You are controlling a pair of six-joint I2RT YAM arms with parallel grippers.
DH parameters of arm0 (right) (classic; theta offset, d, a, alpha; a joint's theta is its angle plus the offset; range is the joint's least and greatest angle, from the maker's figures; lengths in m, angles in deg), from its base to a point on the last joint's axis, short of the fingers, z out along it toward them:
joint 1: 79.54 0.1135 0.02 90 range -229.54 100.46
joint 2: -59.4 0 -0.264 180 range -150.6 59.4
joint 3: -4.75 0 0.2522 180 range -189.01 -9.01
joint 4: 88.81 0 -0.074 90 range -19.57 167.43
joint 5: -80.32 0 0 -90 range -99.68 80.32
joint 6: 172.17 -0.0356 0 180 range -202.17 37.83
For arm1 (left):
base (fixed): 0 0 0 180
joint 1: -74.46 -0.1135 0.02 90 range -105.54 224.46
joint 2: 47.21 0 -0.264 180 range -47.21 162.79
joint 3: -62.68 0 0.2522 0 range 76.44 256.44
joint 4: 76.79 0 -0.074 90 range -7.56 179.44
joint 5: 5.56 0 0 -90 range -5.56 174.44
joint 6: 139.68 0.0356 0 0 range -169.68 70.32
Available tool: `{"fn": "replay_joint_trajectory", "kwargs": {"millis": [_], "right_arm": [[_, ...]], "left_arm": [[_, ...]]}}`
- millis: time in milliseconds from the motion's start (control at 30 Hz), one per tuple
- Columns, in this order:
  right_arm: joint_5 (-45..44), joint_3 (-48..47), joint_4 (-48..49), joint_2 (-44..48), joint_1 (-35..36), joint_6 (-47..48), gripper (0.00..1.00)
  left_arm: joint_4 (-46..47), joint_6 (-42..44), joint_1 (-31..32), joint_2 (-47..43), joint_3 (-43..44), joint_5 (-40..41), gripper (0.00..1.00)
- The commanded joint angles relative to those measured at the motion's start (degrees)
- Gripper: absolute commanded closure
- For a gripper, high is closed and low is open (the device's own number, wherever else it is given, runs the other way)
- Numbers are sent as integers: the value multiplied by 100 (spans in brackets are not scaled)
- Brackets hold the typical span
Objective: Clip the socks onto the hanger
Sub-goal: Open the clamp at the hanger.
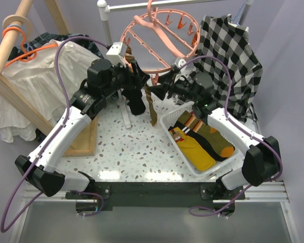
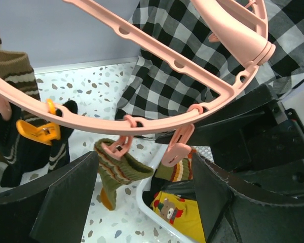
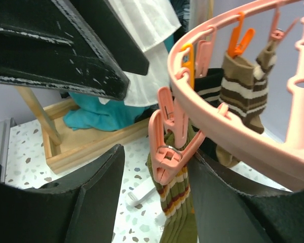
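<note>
The salmon-pink ring hanger [image 1: 159, 38] hangs at the back centre. A brown striped sock [image 3: 243, 96], a black striped sock [image 2: 30, 147] and an olive striped sock [image 3: 177, 202] hang clipped to its rim [image 2: 157, 119]. The olive sock also shows in the left wrist view [image 2: 119, 169] and top view [image 1: 151, 109]. My left gripper [image 2: 144, 169] is open below the rim, with the pink clip [image 2: 175, 149] that holds the olive sock between its fingers. My right gripper [image 3: 154, 157] is half open around an empty pink clip [image 3: 169, 144]. A yellow sock [image 1: 195, 149] and an olive sock with an orange toe [image 1: 215, 139] lie in the basket.
A white basket [image 1: 168, 121] holds the loose socks at right. A black-and-white checked shirt [image 1: 233, 55] hangs behind it. A white blouse on an orange coat hanger [image 1: 35, 76], a wooden rack [image 1: 20, 96] and a wooden tray [image 1: 83, 144] stand at left.
</note>
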Motion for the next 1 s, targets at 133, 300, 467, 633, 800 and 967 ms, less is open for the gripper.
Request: {"fn": "replay_joint_trajectory", "kwargs": {"millis": [133, 300, 467, 633, 800, 967], "right_arm": [[-942, 5, -240, 295, 409, 581, 44], [-1083, 5, -310, 260, 514, 713, 44], [-1153, -47, -372, 251, 611, 792, 43], [-1215, -74, -416, 225, 699, 994, 43], [-1223, -118, -468, 198, 769, 1091, 41], [-1197, -74, -477, 268, 769, 1170, 40]], "left_arm": [[-143, -109, 111, -195, 243, -36, 26], [-117, -206, 190, -64, 365, 34, 31], [-213, -215, 322, 173, 515, 122, 36], [-345, -188, 384, 332, 621, 289, 44], [-460, -180, 463, 455, 682, 472, 51], [-486, -110, 489, 561, 735, 719, 57]]}}
